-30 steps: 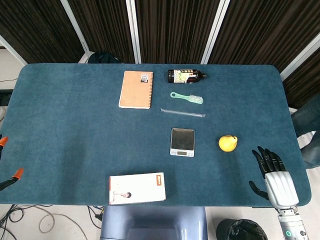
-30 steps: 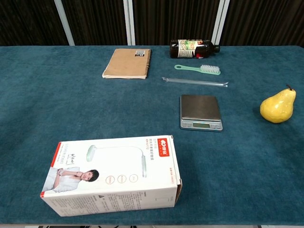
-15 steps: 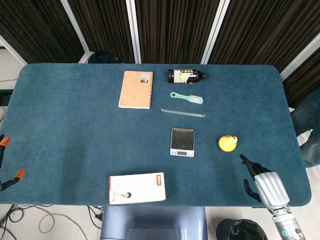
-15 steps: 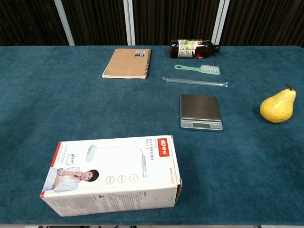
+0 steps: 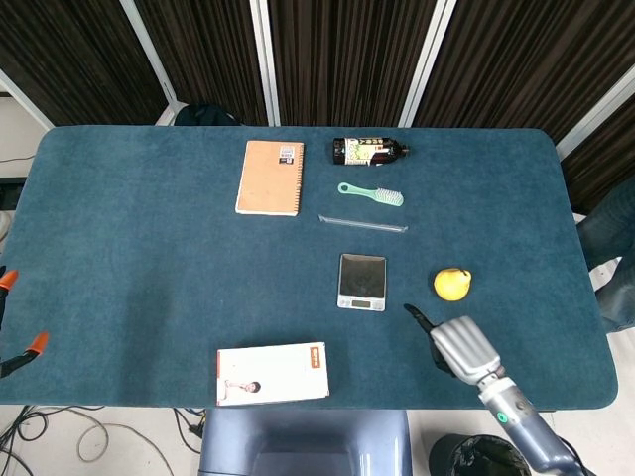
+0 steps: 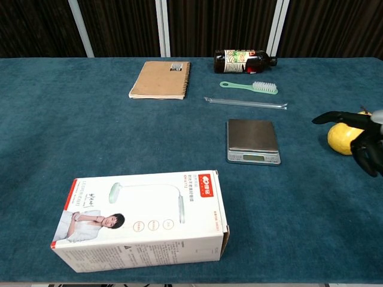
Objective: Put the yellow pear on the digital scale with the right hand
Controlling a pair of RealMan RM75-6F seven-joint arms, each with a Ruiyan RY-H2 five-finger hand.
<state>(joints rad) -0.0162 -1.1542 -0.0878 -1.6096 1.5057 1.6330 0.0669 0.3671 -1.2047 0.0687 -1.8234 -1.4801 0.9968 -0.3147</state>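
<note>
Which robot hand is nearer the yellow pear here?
Right. The right robot hand hovers just in front of the yellow pear, fingers apart, not touching it. The left robot hand is at the left edge of the head view.

In front of me I count one yellow pear [image 5: 451,284], one digital scale [image 5: 362,282], one notebook [image 5: 270,177], one dark bottle [image 5: 369,151], one green brush [image 5: 371,193], one clear straw [image 5: 363,224] and one white box [image 5: 272,373]

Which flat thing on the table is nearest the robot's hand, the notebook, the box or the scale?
The digital scale. It sits just beside the right hand, while the brown notebook and white box lie farther off.
</note>
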